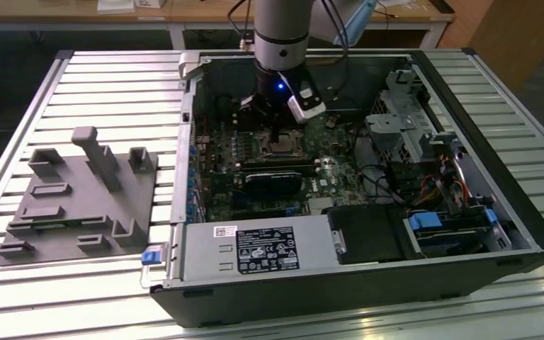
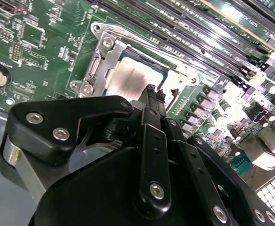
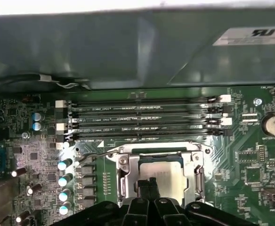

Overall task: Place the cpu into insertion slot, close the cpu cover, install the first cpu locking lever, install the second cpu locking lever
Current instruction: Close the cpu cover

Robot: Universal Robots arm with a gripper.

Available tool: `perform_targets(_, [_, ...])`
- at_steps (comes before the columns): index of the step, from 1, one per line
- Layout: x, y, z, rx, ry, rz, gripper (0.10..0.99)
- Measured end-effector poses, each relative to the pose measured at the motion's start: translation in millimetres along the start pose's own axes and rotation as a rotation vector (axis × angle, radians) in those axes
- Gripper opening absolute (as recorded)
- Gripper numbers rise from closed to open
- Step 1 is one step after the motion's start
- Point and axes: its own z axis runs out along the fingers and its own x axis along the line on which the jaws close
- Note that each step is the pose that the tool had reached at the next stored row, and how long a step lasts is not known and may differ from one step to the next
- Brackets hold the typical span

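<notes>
Power supply (image 1: pixel 201 261), near side of the case (image 1: pixel 348 301), exterior view:
- White barcode label (image 1: pixel 224 231) sits beside a larger black label (image 1: pixel 268 255) carrying white print and symbols. The lines are too small to read.

Case wall (image 3: pixel 128 47), first wrist view:
- White sticker (image 3: pixel 250 36) with a bold dark mark, not made out.

Memory slots (image 3: pixel 142 115):
- Tiny white lettering runs along each one, illegible.

Green motherboard (image 3: pixel 250 160):
- White silkscreen lettering is scattered beside the cpu cover (image 3: pixel 193 172) and by the coin battery (image 3: pixel 274 125). None is readable.

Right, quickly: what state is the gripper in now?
Gripper: shut, holding nothing, tips by the cpu.
</notes>
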Motion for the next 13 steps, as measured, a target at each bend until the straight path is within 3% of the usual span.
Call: perform_targets(13, [8.9, -4.0, 5.5, 0.001, -0.0012, 0.038, 0.106])
